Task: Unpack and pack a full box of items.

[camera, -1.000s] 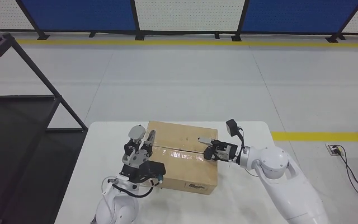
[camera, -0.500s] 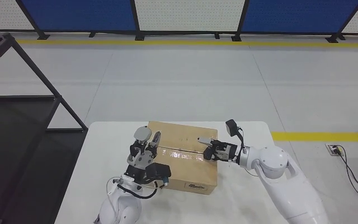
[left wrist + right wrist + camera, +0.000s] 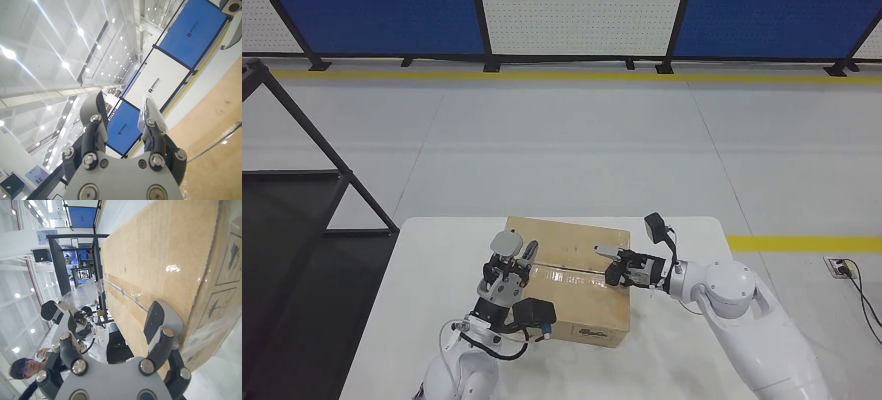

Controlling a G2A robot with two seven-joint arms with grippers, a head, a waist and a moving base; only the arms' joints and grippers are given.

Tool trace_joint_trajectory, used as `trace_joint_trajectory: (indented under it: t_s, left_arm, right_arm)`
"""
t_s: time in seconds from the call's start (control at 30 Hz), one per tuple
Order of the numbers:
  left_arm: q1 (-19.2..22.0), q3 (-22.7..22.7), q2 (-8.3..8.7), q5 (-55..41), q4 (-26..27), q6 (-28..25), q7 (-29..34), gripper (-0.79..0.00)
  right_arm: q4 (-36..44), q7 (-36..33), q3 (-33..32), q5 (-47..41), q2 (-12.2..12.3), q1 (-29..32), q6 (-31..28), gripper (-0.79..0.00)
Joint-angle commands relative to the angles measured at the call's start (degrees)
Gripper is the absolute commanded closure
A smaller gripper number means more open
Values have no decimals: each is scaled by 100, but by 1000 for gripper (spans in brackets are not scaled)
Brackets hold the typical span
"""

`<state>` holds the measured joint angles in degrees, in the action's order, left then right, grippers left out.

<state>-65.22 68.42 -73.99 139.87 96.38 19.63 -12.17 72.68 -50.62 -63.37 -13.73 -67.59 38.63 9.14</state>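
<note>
Box (image 3: 567, 285) sits mid-desk (image 3: 412, 300), flaps shut, clear tape (image 3: 564, 275) along top seam. Left claw (image 3: 122, 106) at box's left end, tilted up, fingers apart, gripping nothing. Peeled tape strip (image 3: 142, 113) clings to one finger. Right claw (image 3: 111, 310) wide open at right end, one finger at box top beside seam, contact unclear, nothing held. Risks: loose strip probably stays stuck to the finger, or tears short and leaves seam sealed. A harder pull could drag the unclamped box.
</note>
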Motion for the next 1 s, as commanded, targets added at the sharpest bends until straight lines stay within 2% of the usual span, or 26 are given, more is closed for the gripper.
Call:
trace_joint_trajectory:
  t_s: [0.0, 0.13, 0.57, 0.97]
  left_arm:
    - [5, -14, -7, 28, -9, -25, -7, -474]
    - [46, -63, -26, 96, -34, -88, 4, -529]
    - [128, -269, -97, 288, -117, -152, 43, -526]
    - [104, -241, -132, 307, -147, -137, 30, -523]
  right_arm:
    - [1, 0, 3, 5, 0, 2, 0, -785]
    - [1, 3, 6, 3, -1, 3, -3, -785]
    - [11, 6, -17, -16, 6, 50, -27, -785]
    - [23, -10, -17, 9, 12, 68, -42, -785]
